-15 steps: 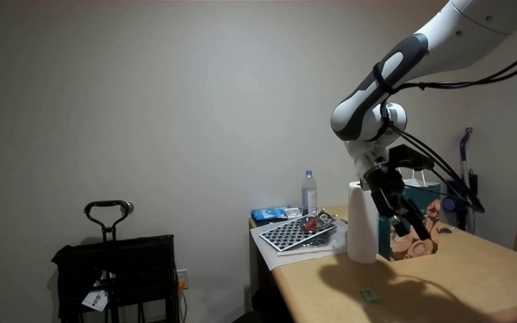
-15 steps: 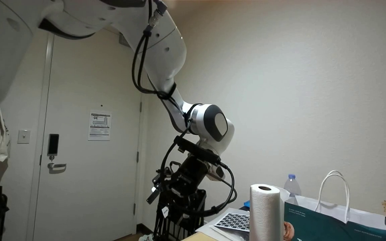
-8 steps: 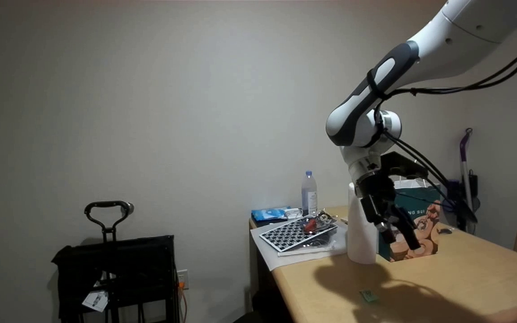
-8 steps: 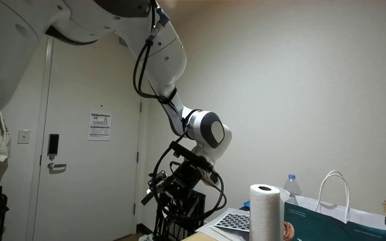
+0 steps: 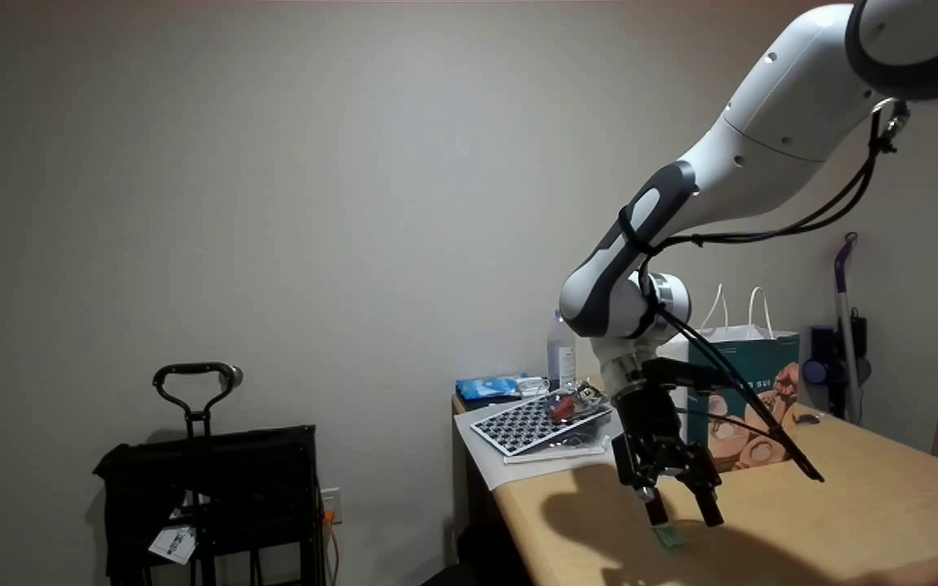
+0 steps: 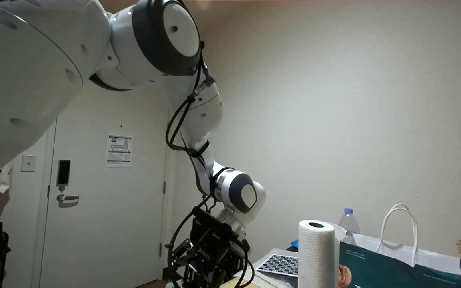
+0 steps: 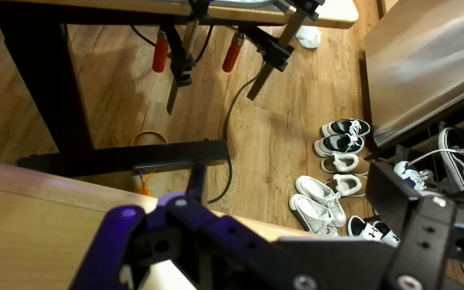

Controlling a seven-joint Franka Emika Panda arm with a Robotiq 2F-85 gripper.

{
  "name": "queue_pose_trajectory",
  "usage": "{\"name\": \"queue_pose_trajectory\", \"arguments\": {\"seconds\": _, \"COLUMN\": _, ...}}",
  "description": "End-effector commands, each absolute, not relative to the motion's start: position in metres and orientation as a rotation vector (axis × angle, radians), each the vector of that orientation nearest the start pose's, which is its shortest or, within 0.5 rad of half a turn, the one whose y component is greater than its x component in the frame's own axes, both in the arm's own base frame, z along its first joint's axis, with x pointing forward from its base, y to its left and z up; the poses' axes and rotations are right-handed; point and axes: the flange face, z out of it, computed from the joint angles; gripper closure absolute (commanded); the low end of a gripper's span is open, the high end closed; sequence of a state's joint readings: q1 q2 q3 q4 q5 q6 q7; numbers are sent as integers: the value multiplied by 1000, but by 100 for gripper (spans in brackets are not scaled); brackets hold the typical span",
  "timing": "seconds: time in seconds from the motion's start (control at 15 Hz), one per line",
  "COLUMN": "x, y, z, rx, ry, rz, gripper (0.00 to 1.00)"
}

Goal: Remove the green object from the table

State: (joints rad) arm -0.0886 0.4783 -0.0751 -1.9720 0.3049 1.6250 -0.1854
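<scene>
The green object (image 5: 669, 536), a tiny flat bright green piece, lies on the light tan wooden table (image 5: 876, 505) in an exterior view. My gripper (image 5: 685, 521) is open, tilted well away from straight down, its two fingers apart with nothing seen between them. One fingertip (image 5: 657, 514) appears just above or at the far edge of the green object; I cannot tell if they touch. In the wrist view the open gripper (image 7: 294, 185) hangs over the table edge (image 7: 34, 217), with floor behind; the green object is not seen there. In an exterior view the gripper's fingers blend into dark things behind.
A paper-towel roll (image 6: 316, 256) and a teal gift bag (image 5: 754, 407) stand behind the gripper. A checkered board (image 5: 542, 423), a bottle (image 5: 560, 354) and bagged items lie at the table's far side. Shoes (image 7: 316, 205) are on the floor.
The arm has come down, and the gripper has moved down and leftward in an exterior view to just above the green object. The fingers stay apart. The green object has not moved.
</scene>
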Motion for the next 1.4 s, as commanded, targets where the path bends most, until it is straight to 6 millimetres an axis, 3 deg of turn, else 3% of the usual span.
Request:
{"name": "queue_pose_trajectory", "arguments": {"seconds": 0.0, "x": 507, "y": -62, "z": 204, "rx": -2569, "ry": 393, "rz": 903, "gripper": 0}}
{"name": "queue_pose_trajectory", "arguments": {"seconds": 0.33, "x": 492, "y": -87, "z": 199, "rx": -2552, "ry": 663, "rz": 727, "gripper": 0}}
{"name": "queue_pose_trajectory", "arguments": {"seconds": 0.4, "x": 510, "y": -79, "z": 190, "rx": -2579, "ry": 538, "rz": 795, "gripper": 0}}
{"name": "queue_pose_trajectory", "arguments": {"seconds": 0.6, "x": 509, "y": -83, "z": 189, "rx": -2577, "ry": 550, "rz": 788, "gripper": 0}}
{"name": "queue_pose_trajectory", "arguments": {"seconds": 0.67, "x": 517, "y": -85, "z": 185, "rx": -2607, "ry": 669, "rz": 694, "gripper": 0}}
{"name": "queue_pose_trajectory", "arguments": {"seconds": 0.93, "x": 546, "y": -108, "z": 176, "rx": -2702, "ry": 870, "rz": 441, "gripper": 0}}
{"name": "queue_pose_trajectory", "arguments": {"seconds": 1.07, "x": 550, "y": -114, "z": 169, "rx": -2722, "ry": 950, "rz": 434, "gripper": 0}}
{"name": "queue_pose_trajectory", "arguments": {"seconds": 1.13, "x": 546, "y": -110, "z": 175, "rx": -2709, "ry": 876, "rz": 437, "gripper": 0}}
{"name": "queue_pose_trajectory", "arguments": {"seconds": 1.33, "x": 547, "y": -109, "z": 171, "rx": -2708, "ry": 882, "rz": 443, "gripper": 0}}
